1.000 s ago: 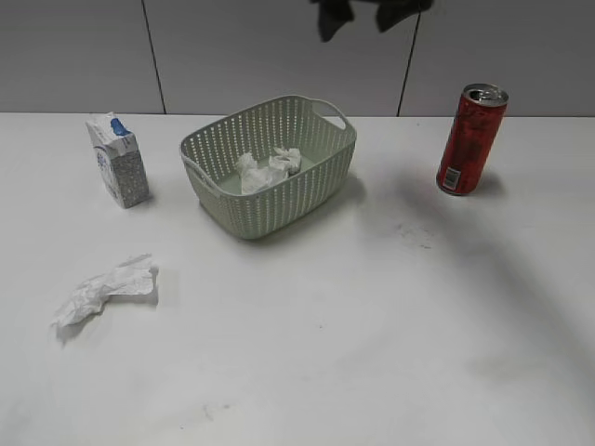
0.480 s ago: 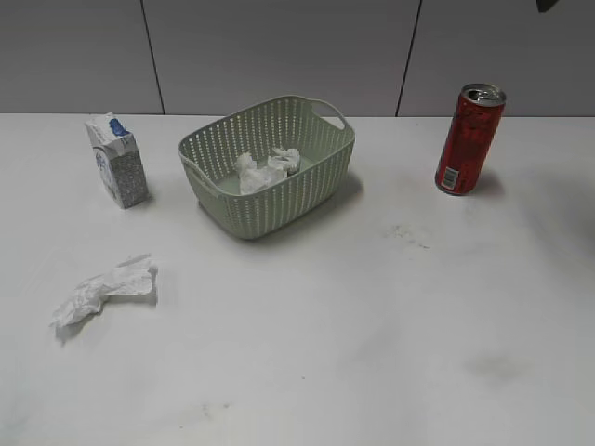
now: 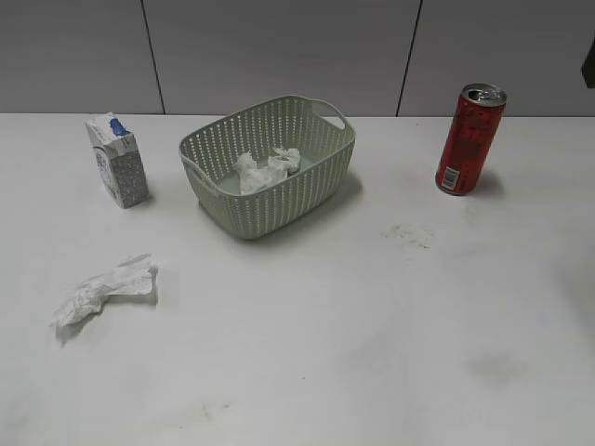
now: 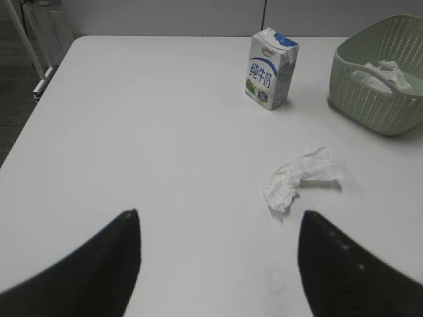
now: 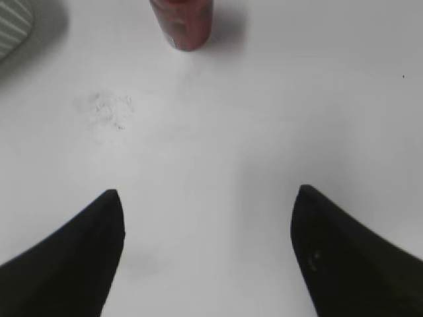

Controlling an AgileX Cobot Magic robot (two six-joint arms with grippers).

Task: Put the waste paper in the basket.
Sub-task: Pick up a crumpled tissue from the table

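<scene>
Right arm gone from above basket [image 3: 270, 167]; 1 wad [image 3: 102, 290] outside.

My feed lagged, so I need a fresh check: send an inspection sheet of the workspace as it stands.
Surface: white table, faint smudges right of centre.
Job's things: pale green perforated plastic basket holds crumpled white paper wads; one crumpled white paper wad lies on the table, front left.
Clutter: upright white-and-blue carton left of basket; upright red can to its right.
Grippers: left gripper open, empty, above the table; right gripper open, empty.
Cables: nothing seen.
Surroundings: grey panelled wall behind.
</scene>
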